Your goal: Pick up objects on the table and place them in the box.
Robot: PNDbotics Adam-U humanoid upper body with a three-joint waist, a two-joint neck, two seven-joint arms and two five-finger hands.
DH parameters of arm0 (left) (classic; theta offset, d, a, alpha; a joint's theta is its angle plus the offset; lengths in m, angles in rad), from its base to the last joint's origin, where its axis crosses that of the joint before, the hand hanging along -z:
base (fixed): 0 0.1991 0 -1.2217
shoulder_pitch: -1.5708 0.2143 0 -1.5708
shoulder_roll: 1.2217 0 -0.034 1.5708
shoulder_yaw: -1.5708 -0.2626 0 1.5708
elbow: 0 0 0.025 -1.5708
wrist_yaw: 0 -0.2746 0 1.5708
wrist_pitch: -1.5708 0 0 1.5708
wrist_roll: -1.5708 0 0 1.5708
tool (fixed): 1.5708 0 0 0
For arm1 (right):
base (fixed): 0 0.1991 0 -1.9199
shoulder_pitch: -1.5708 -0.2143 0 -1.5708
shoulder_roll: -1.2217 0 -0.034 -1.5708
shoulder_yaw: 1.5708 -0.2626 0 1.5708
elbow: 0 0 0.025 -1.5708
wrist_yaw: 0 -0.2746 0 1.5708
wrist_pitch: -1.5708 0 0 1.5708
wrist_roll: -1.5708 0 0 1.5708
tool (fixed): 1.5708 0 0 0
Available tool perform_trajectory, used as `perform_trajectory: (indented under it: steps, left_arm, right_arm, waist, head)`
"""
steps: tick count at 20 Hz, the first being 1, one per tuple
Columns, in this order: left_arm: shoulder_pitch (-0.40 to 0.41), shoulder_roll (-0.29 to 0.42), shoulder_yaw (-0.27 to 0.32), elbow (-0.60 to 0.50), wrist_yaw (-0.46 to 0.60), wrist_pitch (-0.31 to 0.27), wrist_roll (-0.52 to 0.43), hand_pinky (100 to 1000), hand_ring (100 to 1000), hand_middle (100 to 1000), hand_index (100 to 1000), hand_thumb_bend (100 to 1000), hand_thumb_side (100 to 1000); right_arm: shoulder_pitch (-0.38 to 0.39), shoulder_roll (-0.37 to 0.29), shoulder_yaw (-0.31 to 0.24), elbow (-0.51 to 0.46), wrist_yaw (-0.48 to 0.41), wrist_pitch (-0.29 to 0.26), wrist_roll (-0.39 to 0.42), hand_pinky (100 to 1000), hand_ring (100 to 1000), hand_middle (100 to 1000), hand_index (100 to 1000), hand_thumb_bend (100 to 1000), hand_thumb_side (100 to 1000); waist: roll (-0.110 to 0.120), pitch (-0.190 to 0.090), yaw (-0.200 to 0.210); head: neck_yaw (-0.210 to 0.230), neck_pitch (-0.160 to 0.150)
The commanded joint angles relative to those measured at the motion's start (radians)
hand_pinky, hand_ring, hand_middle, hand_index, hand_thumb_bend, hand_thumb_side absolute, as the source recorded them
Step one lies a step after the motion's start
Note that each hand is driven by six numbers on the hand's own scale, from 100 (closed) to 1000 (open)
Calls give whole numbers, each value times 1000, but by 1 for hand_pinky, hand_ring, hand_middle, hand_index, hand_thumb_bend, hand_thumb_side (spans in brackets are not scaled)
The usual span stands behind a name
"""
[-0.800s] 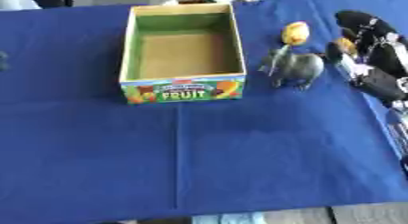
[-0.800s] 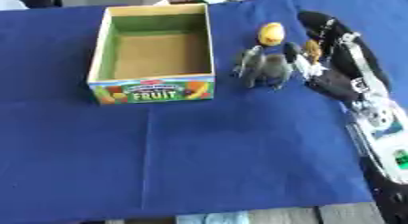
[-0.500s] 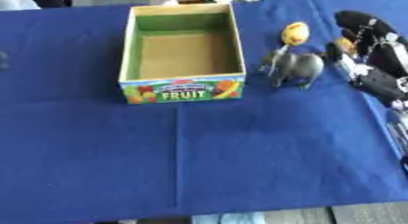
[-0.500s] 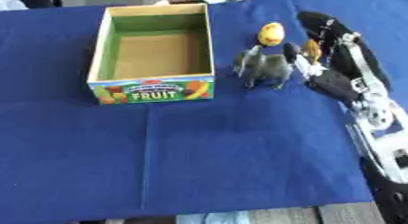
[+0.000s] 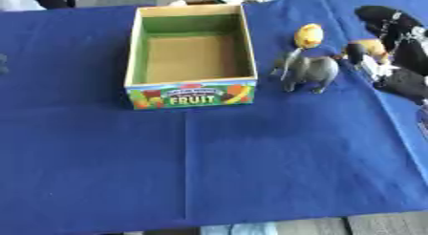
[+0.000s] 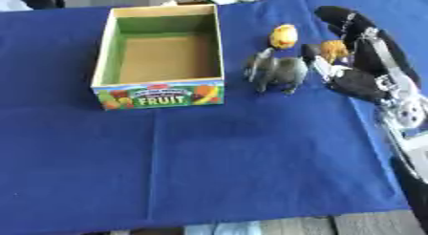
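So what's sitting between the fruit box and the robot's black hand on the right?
A grey toy elephant stands between the box and the right hand, with a small yellow toy just behind it. The right eye view shows this best.

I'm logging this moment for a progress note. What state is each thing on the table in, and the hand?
Box: upright, open-topped, nothing inside.
Grey elephant toy: standing on the cloth, right of the box, not held.
Yellow toy: on the cloth behind the elephant, untouched.
Orange toy: at the right hand's fingers; whether it is gripped cannot be told.
Right hand: just right of the elephant.
Left hand: not in view.
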Motion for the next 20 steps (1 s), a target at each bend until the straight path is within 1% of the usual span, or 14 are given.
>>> perform_trajectory:
  steps: [1,6,10,16,20]
  left_arm:
    - [-6,28,-1,-19,0,2,-2,584,588,641,720,203,501]
    - [-5,30,-3,-19,0,2,-5,584,588,642,721,203,501]
    - [-5,30,-4,-19,0,3,-6,584,589,642,721,202,502]
    - [-6,31,-6,-19,1,3,-8,584,588,643,721,204,501]
    - [-6,30,-7,-19,2,3,-9,584,588,644,721,204,502]
  right_arm:
    - [-19,-91,11,9,18,-26,15,1000,958,846,883,310,329]
    - [-43,-156,44,60,47,-59,44,1000,959,843,886,315,331]
    - [-69,-183,66,112,73,-79,63,1000,958,841,887,318,332]
    - [-125,-201,104,208,121,-108,95,1000,958,841,888,322,334]
    - [-167,-192,127,292,150,-122,118,1000,958,837,897,321,335]
  waist:
    - [-3,-19,1]
    - [-4,-20,3]
    - [-5,-21,5]
    - [-7,-23,9]
    - [-7,-23,12]
  head:
    - [-4,10]
    - [-7,12]
    - [-10,12]
    - [-13,12]
    - [-15,12]
